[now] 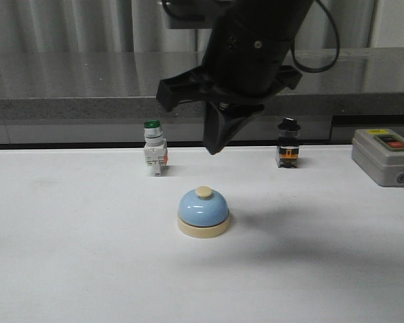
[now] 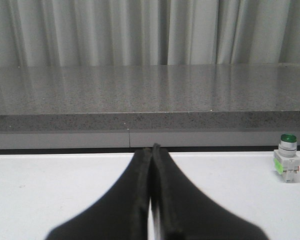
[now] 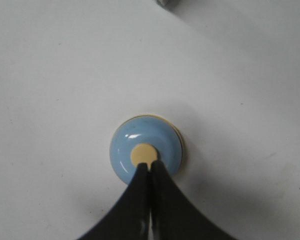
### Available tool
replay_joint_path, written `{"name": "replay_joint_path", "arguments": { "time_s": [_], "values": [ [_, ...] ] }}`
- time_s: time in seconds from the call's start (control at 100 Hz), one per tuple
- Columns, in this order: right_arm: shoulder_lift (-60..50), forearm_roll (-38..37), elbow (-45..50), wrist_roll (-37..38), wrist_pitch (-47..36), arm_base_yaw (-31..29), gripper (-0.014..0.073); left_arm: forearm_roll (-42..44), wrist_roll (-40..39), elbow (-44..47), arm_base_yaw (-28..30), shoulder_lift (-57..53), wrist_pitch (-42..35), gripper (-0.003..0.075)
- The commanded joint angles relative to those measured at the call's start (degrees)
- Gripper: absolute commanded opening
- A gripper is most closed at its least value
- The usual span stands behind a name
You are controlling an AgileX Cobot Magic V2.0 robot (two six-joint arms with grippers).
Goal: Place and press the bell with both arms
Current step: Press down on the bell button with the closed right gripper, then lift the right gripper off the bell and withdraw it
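The light-blue bell [image 1: 203,212] with cream base and cream button stands on the white table near the middle. My right gripper [image 1: 214,149] is shut and empty, pointing down, hanging well above the bell, slightly behind it. In the right wrist view the shut gripper tips [image 3: 150,164] lie over the near edge of the bell's cream button [image 3: 142,154], with the bell [image 3: 125,150] seen from above. My left gripper [image 2: 153,148] is shut and empty, well above the table; it does not show in the front view.
A green-capped white push-button switch [image 1: 154,149] stands behind the bell to the left, also in the left wrist view [image 2: 287,159]. A black-capped switch [image 1: 287,145] stands behind to the right. A grey box with red and green buttons [image 1: 385,156] sits far right. A grey ledge [image 1: 67,108] runs behind the table.
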Motion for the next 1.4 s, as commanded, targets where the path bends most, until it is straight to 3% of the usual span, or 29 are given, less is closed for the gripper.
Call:
{"name": "replay_joint_path", "arguments": {
  "time_s": [0.0,0.41,0.74,0.99,1.39],
  "values": [
    [-0.4,0.3,-3.5,-0.5,-0.1,0.0,-0.0060,0.0,-0.2,2.4,0.0,-1.8,-4.8,-0.0020],
    [7.3,3.0,-4.9,-0.5,0.8,0.1,-0.0060,0.0,-0.2,2.4,0.0,-1.8,-4.8,-0.0020],
    [1.9,2.9,-4.8,-0.5,1.5,-1.7,-0.0060,0.0,-0.2,2.4,0.0,-1.8,-4.8,-0.0020],
    [-5.5,2.9,-2.5,-0.5,4.3,-9.5,-0.0060,0.0,-0.2,2.4,0.0,-1.8,-4.8,-0.0020],
    [-19.6,3.0,10.9,-0.5,5.6,-26.3,-0.0060,0.0,-0.2,2.4,0.0,-1.8,-4.8,-0.0020]
  ]
}}
